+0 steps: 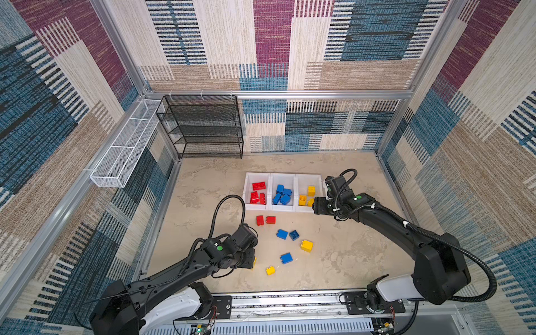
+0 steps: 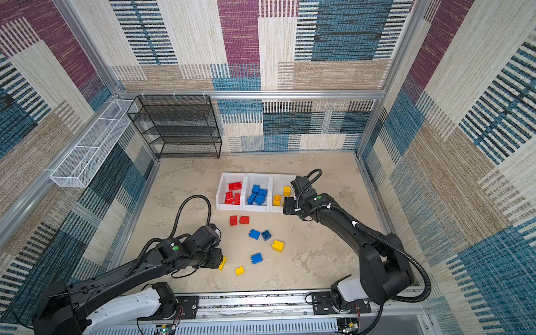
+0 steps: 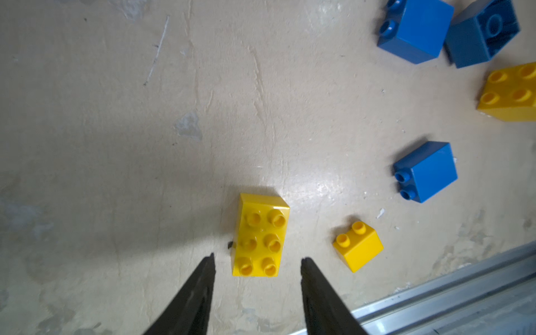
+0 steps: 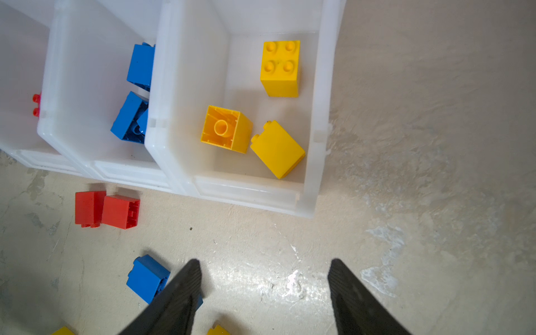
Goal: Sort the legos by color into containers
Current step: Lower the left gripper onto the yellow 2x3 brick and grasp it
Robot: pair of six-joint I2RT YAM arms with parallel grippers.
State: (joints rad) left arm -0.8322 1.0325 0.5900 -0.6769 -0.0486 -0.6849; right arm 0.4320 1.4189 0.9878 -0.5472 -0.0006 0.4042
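On the beige surface (image 1: 362,261), toward the back, three white containers (image 1: 271,207) stand joined in a row.
- Left container: red legos (image 1: 258,185), at least three.
- Middle container: blue legos (image 1: 282,195), heaped together.
- Right container: three yellow legos (image 4: 226,129), one studs-up, one showing its hollow underside, and one on its side touching the hollow one.

Loose on the surface, in front of the containers:
- red pair (image 1: 265,220), touching each other, near the left container;
- blue pair (image 1: 282,233), just beside each other, one with its hollow underside showing;
- square yellow brick (image 1: 306,245), near the blue pair;
- single blue brick (image 1: 286,258);
- small yellow brick (image 1: 270,270);
- oblong yellow brick (image 3: 261,235), six studs up, near the small yellow brick.

Robot's left hand (image 3: 257,258): open and empty. Its jaws are spread wider than the oblong yellow brick, with the tips at either side of its near end and no contact visible.

Robot's right hand (image 4: 264,262): open and empty, jaws wide, held above the surface just in front of the right container.
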